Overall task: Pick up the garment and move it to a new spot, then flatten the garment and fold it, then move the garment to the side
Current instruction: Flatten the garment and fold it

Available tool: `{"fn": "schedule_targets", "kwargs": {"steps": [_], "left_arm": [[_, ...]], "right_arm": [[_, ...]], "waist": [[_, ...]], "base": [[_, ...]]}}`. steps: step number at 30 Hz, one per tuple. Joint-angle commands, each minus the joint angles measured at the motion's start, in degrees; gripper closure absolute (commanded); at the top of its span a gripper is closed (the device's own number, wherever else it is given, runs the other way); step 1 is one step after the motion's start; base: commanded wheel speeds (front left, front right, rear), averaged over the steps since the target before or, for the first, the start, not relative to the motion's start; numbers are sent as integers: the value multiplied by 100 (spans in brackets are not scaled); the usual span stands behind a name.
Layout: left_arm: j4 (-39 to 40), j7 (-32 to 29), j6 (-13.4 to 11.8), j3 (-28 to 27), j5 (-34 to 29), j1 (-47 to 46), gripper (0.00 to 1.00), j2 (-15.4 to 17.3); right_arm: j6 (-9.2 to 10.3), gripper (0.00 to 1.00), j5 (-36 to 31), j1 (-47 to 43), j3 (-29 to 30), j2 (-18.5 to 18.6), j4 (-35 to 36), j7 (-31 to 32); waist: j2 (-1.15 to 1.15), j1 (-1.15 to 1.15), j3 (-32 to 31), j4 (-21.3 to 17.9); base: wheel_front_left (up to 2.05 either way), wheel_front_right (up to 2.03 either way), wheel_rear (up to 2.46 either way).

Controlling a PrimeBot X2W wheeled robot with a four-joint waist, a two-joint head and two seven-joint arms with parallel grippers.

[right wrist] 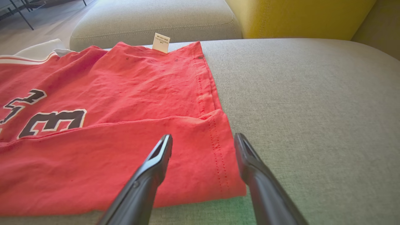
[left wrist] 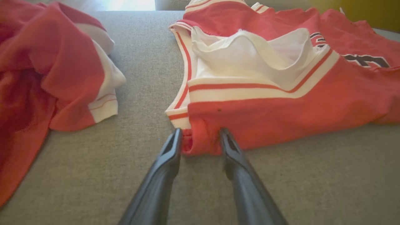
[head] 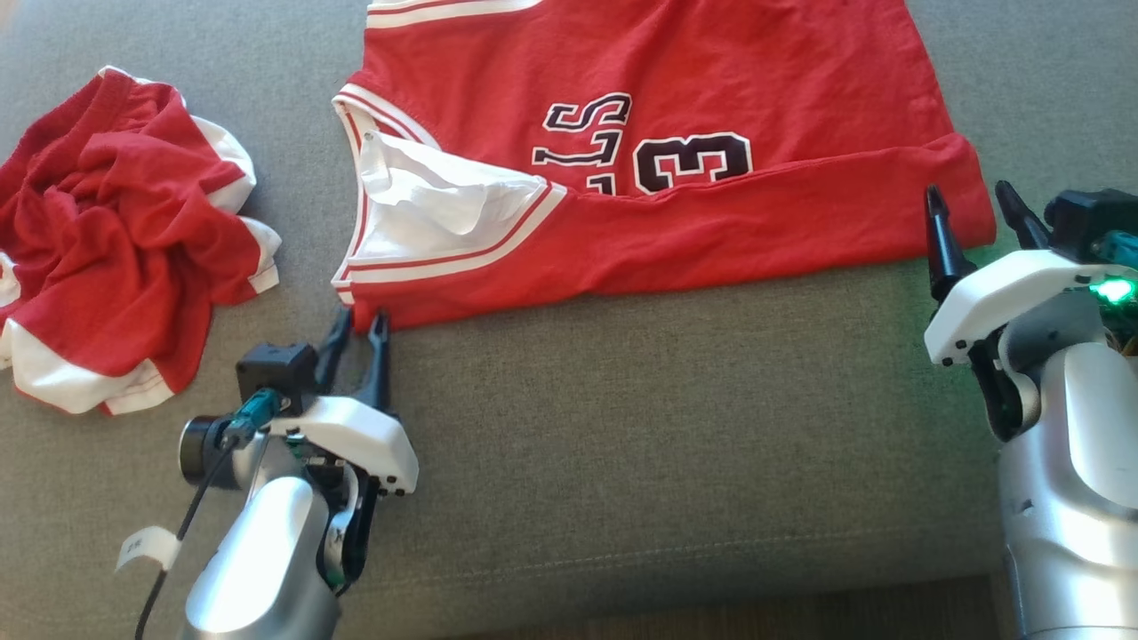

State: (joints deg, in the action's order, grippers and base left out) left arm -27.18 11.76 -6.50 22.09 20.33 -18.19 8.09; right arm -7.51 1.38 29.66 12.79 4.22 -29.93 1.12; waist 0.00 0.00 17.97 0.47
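The red jersey (head: 711, 240) lies spread on the grey cushion (head: 667, 427) (near edge folded over), the left gripper (head: 360, 324) parted around its near-left corner, the right gripper (head: 973, 209) parted at its near-right corner.

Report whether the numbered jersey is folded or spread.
Partly folded: the jersey has its near strip doubled over its number; the rest lies spread.

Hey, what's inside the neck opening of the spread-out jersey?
Crumpled white inner fabric shows inside the jersey neckline. Anything deeper is covered by its red front.
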Motion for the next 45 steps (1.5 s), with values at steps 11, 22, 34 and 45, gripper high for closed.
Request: {"fn": "schedule_targets", "kwargs": {"steps": [11,22,34,45], "left_arm": [[-169,30,266,35,100,-445,100,98],[-290,154,337,79,164,-343,100,109],[-129,226,360,52,259,-155,100,197],[974,51,170,40,392,902,100,469]], "right_arm": [[2,0,-144,67,136,202,-95,431],[2,100,-181,215,95,294,-753,672],[2,100,152,137,13,501,-866,417],[2,100,775,-883,121,735,1,638]], "waist": [[0,0,-7,73],[0,0,-273,159],[0,0,-433,102],[0,0,-691,34]], "base": [[0,0,0],[0,0,0],[0,0,0],[0,0,0]]}}
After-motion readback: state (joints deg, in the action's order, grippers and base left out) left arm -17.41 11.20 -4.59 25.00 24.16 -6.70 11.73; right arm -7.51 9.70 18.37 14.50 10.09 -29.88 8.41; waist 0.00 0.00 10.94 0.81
